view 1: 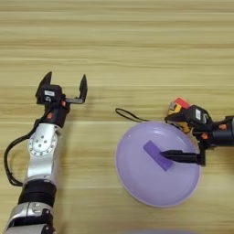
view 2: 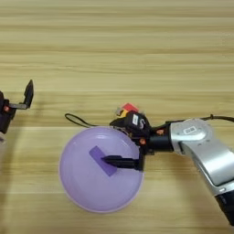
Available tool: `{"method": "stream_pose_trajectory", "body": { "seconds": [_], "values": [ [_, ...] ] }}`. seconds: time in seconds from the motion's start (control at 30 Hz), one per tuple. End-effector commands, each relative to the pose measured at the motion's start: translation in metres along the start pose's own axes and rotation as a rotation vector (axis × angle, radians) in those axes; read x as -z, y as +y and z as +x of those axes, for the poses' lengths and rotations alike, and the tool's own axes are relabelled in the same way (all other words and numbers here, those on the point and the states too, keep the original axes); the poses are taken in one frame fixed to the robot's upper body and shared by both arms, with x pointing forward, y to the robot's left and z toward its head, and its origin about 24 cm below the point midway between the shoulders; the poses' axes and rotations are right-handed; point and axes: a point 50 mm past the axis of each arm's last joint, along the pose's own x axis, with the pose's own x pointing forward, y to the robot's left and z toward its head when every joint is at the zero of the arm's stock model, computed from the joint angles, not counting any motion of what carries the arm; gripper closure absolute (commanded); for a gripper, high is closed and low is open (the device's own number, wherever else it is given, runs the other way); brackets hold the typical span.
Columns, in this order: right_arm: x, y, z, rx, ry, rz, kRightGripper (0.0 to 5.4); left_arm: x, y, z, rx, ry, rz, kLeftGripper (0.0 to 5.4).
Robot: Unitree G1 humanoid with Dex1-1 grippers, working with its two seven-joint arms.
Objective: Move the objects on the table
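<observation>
A round lilac plate (view 1: 137,180) lies on the table (view 1: 119,41) at the front right, with a flat purple block (view 1: 155,153) lying in it. My right gripper (view 2: 109,141) reaches in from the right and stands wide open. Its near finger (view 2: 123,162) lies over the plate with its tip over the block's middle. The far finger sits at the plate's back rim, in front of the yellow-and-black tape measure (view 1: 174,109). The tape's black cord (view 2: 77,120) trails left. A small red thing (view 2: 130,108) peeks out behind the gripper. My left gripper (view 1: 64,87) is open at the left, holding nothing.
The left arm's black cable (view 1: 8,160) loops out over the table at the front left. Bare wood planks stretch across the far half of the table and between the two arms.
</observation>
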Motion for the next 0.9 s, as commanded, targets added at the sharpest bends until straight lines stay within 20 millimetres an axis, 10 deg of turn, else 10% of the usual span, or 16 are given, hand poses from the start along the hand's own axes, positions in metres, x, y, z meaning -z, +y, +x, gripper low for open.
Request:
{"method": "stream_pose_trajectory", "body": {
  "seconds": [0.03, 0.9],
  "values": [
    [-0.016, -0.007, -0.017, 0.101, -0.102, -0.032, 0.02, -0.002, -0.001, 0.002, 0.007, -0.012, 0.004, 0.00],
    [-0.021, -0.050, -0.076, 0.632, -0.590, -0.103, 0.02, -0.005, 0.007, 0.006, -0.014, -0.023, 0.024, 0.00]
  ]
}}
